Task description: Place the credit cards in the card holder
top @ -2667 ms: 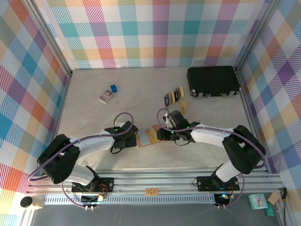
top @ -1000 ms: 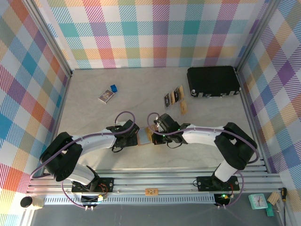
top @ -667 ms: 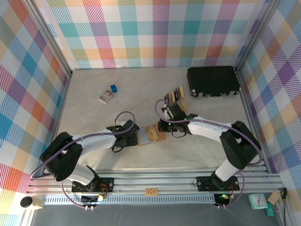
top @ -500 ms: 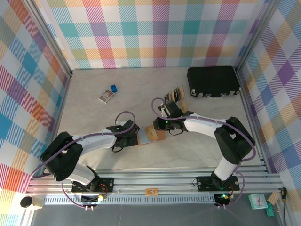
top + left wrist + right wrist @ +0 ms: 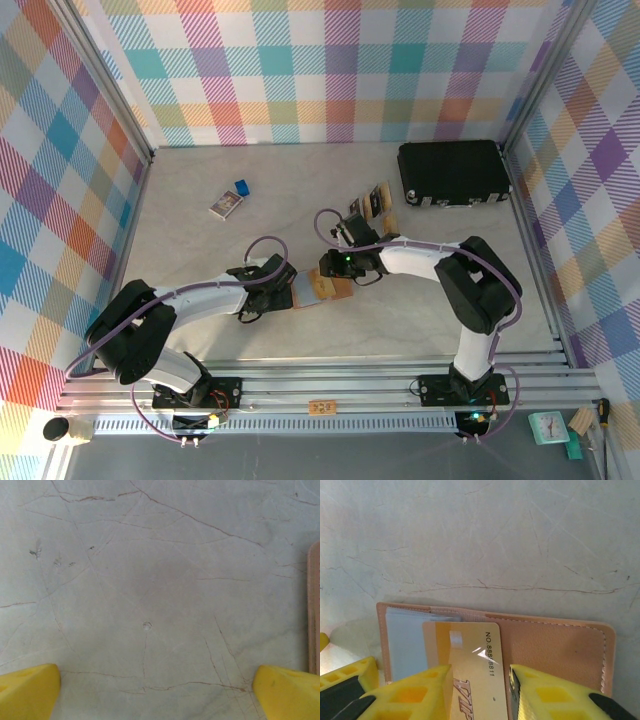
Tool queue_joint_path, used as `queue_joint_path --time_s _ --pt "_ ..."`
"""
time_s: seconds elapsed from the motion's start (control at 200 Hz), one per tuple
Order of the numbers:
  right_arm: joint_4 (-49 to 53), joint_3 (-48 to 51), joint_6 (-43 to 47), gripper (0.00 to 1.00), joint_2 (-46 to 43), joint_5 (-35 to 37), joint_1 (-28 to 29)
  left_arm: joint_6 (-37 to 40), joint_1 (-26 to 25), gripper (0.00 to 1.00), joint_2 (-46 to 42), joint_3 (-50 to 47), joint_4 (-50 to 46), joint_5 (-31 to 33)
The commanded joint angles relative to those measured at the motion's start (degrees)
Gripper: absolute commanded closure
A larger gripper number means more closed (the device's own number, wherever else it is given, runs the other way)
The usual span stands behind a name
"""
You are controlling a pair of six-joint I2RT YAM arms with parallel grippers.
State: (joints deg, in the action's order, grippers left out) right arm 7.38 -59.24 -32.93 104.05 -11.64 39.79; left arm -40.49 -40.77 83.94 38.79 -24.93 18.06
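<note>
Gold credit card [image 5: 470, 652] lies inside card holder's [image 5: 555, 650] edges, marble [image 5: 470, 540] around.

We see the card holder [image 5: 555, 645] lying open on the pale veined table [image 5: 470, 540], with its tan flap to the right and a greyish clear pocket [image 5: 402, 640] on the left. A gold credit card [image 5: 470, 647] marked VIP lies across its middle. Our right gripper [image 5: 480, 677] hangs over the card's near end, its yellow fingers [image 5: 415, 695] parted, one overlapping the card's edge.
</note>
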Motion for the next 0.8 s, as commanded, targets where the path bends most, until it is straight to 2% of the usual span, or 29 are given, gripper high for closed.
queue_joint_path --time_s 0.0,0.26,0.795 --pt "-1.1 0.5 -0.2 0.64 0.8 -1.6 -0.2 0.3 0.5 0.0 2.4 -1.3 2.4 -0.9" --pt "-3.0 2.9 -1.0 0.7 0.3 -3.7 -0.1 0.4 0.5 0.0 2.8 -1.3 2.9 -1.0" --pt "-6.3 4.0 -4.0 0.75 -0.8 -7.9 1.1 0.3 0.6 0.0 4.1 -0.8 3.5 -1.5"
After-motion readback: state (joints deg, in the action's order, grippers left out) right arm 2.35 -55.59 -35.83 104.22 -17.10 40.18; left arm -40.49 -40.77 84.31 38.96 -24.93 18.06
